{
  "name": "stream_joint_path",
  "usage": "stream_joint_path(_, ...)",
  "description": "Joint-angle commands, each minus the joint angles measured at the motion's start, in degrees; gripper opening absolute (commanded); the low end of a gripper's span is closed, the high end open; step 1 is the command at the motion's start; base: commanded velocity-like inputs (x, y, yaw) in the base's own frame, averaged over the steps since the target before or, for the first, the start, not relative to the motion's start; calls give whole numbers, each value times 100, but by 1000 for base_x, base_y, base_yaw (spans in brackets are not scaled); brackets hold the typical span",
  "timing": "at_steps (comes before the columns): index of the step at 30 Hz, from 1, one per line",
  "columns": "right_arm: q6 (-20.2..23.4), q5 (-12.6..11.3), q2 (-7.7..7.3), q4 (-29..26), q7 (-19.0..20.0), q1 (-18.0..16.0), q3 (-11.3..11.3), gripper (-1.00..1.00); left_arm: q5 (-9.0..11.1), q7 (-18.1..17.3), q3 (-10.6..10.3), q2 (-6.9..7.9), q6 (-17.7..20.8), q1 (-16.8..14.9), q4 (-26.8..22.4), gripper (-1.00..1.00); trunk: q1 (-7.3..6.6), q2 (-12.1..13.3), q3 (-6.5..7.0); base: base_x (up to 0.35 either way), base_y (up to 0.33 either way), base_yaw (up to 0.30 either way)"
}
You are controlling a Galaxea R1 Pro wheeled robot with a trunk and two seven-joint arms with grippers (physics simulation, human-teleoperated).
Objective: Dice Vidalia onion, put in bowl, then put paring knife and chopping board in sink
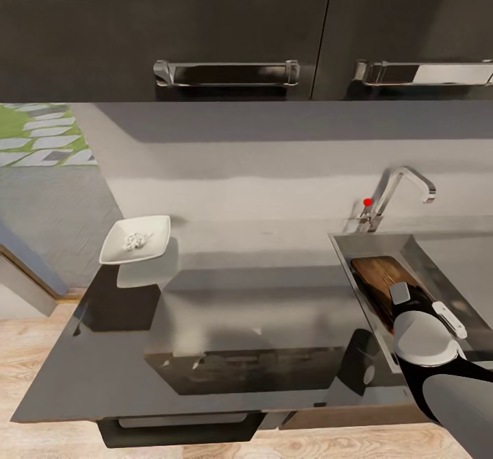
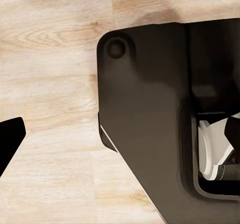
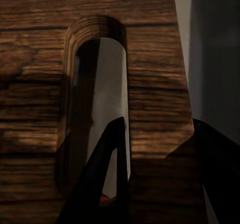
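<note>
Dice (image 1: 135, 241) in bowl (image 1: 152, 229) upper left; chopping board (image 1: 378, 275) in sink (image 1: 411, 246), right pincer (image 3: 155, 159) clamped on its slot edge. Knife unseen; left pincer state unclear.

We are in a home kitchen: a grey countertop (image 1: 260, 308) holds a steel sink (image 1: 411, 253) with a chrome tap (image 1: 400, 192), dark handled cabinets (image 1: 226, 27) above it, wood flooring (image 1: 34, 349) below.

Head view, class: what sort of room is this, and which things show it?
Most likely a kitchen. A steel sink with a chrome tap is set into a grey countertop, dark cabinets hang above, and a white bowl holds diced onion.
</note>
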Motion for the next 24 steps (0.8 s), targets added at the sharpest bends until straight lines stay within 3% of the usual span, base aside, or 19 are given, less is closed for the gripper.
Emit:
stream_joint_path(1, 51, 61, 2, -5, -1, -9, -25, -100, 58, 21, -49, 4, -13, 0, -8, 100, 3, -11, -9, 0, 0, 0)
stream_joint_path(9, 14, 64, 0, -5, 9, -9, -25, -100, 58, 21, -49, 1, -12, 0, -9, 100, 3, -11, -10, 81, -58, 0)
stream_joint_path(15, -448, 70, 0, 1, 33, -9, -20, -100, 57, 21, -49, 5, -12, 0, -8, 100, 3, -11, -10, 77, -75, 0)
stream_joint_path(24, -501, 70, 46, 48, 34, -9, -13, -100, 57, 21, -49, 9, -12, 0, -8, 100, 3, -11, -10, 3, -3, 0)
